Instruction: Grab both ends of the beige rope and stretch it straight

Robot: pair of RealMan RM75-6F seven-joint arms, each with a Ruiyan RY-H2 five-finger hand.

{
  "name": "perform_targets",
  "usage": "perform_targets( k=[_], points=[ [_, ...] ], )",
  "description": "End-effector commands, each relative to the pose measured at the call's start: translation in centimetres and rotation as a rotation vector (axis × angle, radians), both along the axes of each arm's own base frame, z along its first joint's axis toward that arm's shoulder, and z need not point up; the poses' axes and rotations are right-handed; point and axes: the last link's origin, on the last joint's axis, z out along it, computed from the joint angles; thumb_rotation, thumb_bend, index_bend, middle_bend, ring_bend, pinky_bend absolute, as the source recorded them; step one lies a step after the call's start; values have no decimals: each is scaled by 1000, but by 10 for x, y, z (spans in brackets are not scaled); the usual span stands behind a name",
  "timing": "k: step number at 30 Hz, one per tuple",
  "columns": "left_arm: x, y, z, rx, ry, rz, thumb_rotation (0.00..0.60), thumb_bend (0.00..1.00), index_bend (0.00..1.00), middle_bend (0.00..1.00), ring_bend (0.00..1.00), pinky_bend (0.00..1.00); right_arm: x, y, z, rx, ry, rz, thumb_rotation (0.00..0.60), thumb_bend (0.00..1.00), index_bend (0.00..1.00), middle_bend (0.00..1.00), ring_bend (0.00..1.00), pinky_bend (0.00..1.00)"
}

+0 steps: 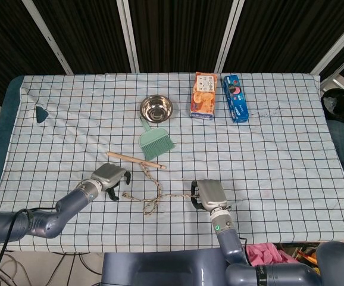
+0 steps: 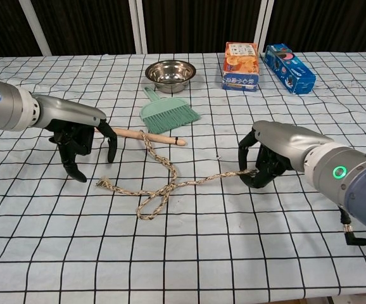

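Observation:
The beige rope (image 2: 170,187) lies on the checked cloth in a loose crossed loop (image 1: 150,202). My right hand (image 2: 266,161) (image 1: 208,193) grips its right end, and that stretch runs nearly taut to the crossing. The frayed left end (image 2: 102,183) lies free on the cloth. My left hand (image 2: 82,140) (image 1: 111,177) hovers just behind that end with its fingers spread downward, holding nothing. Another stretch of rope runs up to the wooden stick (image 2: 148,135).
Behind the rope lie the wooden stick (image 1: 136,159) and a green hand brush (image 2: 169,114) (image 1: 155,142). Further back stand a steel bowl (image 2: 170,73), an orange box (image 2: 241,65) and a blue box (image 2: 289,68).

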Motion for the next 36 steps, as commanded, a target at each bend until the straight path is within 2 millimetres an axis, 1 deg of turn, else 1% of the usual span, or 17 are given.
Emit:
perform_targets(
  k=[1, 5, 8, 15, 21, 28, 36],
  points=[
    [-1, 0, -3, -4, -3, -9, 600, 165, 393, 1000, 984, 860, 1, 0, 1, -3, -6, -1, 600, 391, 617, 1000, 1000, 1000],
    [0, -1, -7, -9, -23, -3, 600, 165, 392, 1000, 984, 860, 1, 0, 1, -8, -12, 1, 600, 392, 617, 1000, 1000, 1000],
    [-3, -2, -10, -23, -37, 25, 600, 166, 394, 1000, 984, 860, 2, 0, 3, -16, -24, -2, 600, 392, 617, 1000, 1000, 1000],
    [-2, 0, -11, -25, -35, 6, 600, 168, 405, 1000, 984, 860, 0, -1, 4, -16, -22, -5, 600, 392, 617, 1000, 1000, 1000],
    [-2, -1, -12, -21, -45, 2, 600, 239, 439, 1000, 984, 860, 0, -1, 6, -26, -23, -3, 600, 391, 617, 1000, 1000, 1000],
    [-1, 0, -12, -21, -55, -3, 600, 258, 461, 1000, 984, 860, 1, -1, 7, -25, -29, -4, 600, 392, 616, 1000, 1000, 1000],
    [-1, -1, -18, -44, -83, 36, 600, 259, 443, 1000, 984, 860, 3, -1, 10, -45, -36, -4, 600, 392, 616, 1000, 1000, 1000]
  ],
)
